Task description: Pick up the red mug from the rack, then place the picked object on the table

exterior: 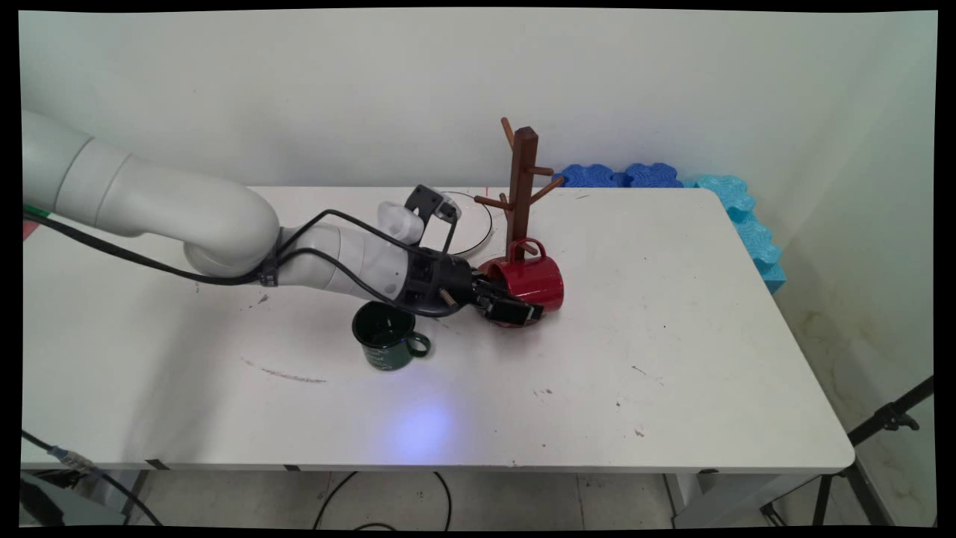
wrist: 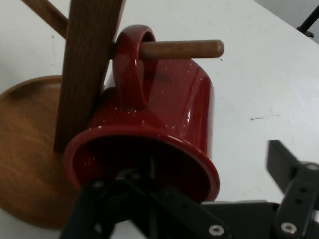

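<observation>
While the white robot arm reaches in low from the left, its black two-finger pincer [exterior: 517, 309] is open around the rim of a glossy red enamel mug [exterior: 532, 279] lying on its side, one finger inside the mouth and the other outside the wall. The red mug sits at the foot of a dark brown wooden mug tree [exterior: 521, 179] near the middle of the white table [exterior: 672, 359], its handle turned upward against the post.

Just beside the pincer, toward the near edge, a dark green mug [exterior: 387, 338] stands upright with its handle pointing right; the arm's wrist passes over it. Behind the wrist lies a flat white round disc with a dark rim [exterior: 478, 224], partly hidden by the arm. Blue foam pieces with wavy edges [exterior: 747, 217] line the wall past the far right corner.

From the hand camera, the red mug [wrist: 169, 114] shows its open mouth facing the lens, and its looped handle is threaded over a lower peg [wrist: 182, 49] of the mug tree [wrist: 87, 69]. The tree's round wooden base [wrist: 25, 159] lies under and left of the mug. One finger [wrist: 286, 172] stands clear at the right.
</observation>
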You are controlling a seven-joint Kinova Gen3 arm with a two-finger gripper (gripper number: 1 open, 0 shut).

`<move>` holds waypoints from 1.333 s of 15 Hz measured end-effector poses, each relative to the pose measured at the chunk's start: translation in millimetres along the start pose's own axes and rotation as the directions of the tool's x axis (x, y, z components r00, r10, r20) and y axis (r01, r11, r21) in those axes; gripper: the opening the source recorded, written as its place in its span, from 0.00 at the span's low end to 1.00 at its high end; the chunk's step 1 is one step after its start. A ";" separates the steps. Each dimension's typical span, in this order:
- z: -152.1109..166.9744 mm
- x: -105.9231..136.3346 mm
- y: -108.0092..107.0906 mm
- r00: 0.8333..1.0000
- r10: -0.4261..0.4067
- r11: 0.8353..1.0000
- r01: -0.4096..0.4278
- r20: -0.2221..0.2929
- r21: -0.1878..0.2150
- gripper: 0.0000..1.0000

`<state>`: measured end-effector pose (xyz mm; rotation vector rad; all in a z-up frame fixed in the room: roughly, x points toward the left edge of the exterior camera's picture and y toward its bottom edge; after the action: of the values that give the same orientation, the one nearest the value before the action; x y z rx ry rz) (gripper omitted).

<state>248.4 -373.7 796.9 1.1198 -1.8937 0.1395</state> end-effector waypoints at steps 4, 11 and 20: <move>2.7 -1.8 0.1 1.000 0.007 1.000 -0.007 0.003 -0.001 0.00; 1.5 -2.2 1.6 1.000 0.027 1.000 -0.027 -0.004 -0.012 0.00; -9.8 3.9 9.1 0.998 0.046 0.998 -0.048 -0.038 -0.043 0.00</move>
<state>247.1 -366.0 808.5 1.0370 -1.8823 0.1433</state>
